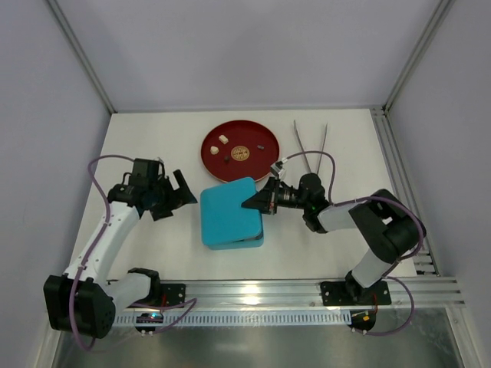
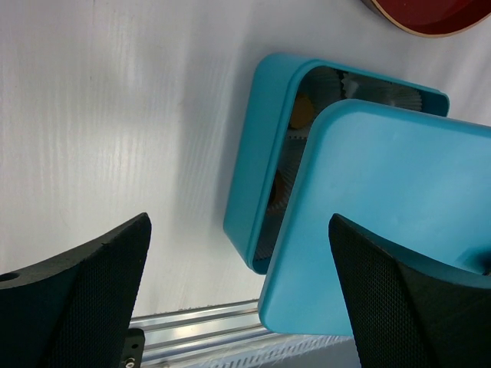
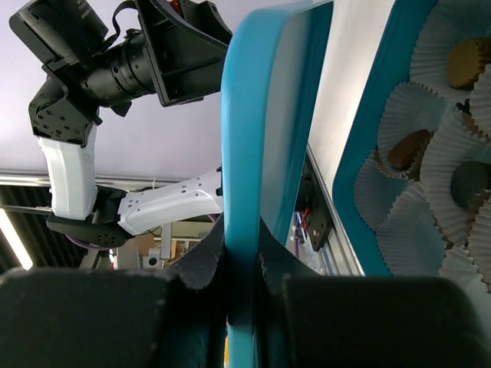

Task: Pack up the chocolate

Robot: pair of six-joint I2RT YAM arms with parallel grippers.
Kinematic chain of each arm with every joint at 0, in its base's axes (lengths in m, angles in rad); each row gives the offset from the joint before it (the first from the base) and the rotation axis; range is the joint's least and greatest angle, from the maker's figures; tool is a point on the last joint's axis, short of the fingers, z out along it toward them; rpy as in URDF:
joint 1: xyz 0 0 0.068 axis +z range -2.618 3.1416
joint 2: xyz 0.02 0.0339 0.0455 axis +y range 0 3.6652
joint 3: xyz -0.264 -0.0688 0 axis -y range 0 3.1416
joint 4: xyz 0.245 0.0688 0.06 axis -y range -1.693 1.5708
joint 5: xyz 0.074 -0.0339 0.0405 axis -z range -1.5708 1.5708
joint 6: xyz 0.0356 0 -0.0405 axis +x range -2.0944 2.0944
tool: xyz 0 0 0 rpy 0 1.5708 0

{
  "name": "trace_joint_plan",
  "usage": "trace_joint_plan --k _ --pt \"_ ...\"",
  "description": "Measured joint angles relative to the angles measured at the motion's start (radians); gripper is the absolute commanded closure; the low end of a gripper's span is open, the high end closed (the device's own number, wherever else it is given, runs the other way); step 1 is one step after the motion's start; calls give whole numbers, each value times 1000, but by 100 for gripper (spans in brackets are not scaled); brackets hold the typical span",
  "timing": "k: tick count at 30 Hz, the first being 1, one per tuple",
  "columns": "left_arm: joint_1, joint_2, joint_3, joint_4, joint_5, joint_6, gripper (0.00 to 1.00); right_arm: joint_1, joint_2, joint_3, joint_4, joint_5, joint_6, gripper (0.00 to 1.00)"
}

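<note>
Chocolate pieces lie on the red plate (image 1: 257, 163): two cream ones and small dark ones (image 1: 261, 146). More chocolate (image 3: 406, 149) sits in crinkled paper cups (image 3: 430, 100) inside the teal box (image 1: 234, 239) (image 2: 265, 153). My right gripper (image 1: 257, 202) (image 3: 242, 261) is shut on the edge of the teal lid (image 1: 229, 207) (image 3: 249, 115), holding it tilted above the box so the box's left side shows. My left gripper (image 1: 181, 192) (image 2: 238, 222) stands open just left of the box, touching nothing.
Metal tongs (image 1: 309, 146) lie right of the plate. The plate's rim (image 2: 430, 19) shows beyond the box. An aluminium rail (image 1: 291, 291) runs along the near table edge. Grey walls close in the left, back and right.
</note>
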Motion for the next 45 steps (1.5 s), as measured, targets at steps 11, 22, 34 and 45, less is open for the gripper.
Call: trace_joint_plan --k 11,22,34,45 --pt "-29 0 -37 45 0 -3 5 -26 176 -3 169 -29 92 96" --pt "-74 0 -50 81 -3 -10 5 -58 206 -13 197 -37 95 96" --pt "-98 10 -51 95 -12 -26 6 -62 181 -13 175 -39 23 96" --pt "-114 17 -59 103 -23 -27 6 -62 127 -13 32 -21 -118 87"
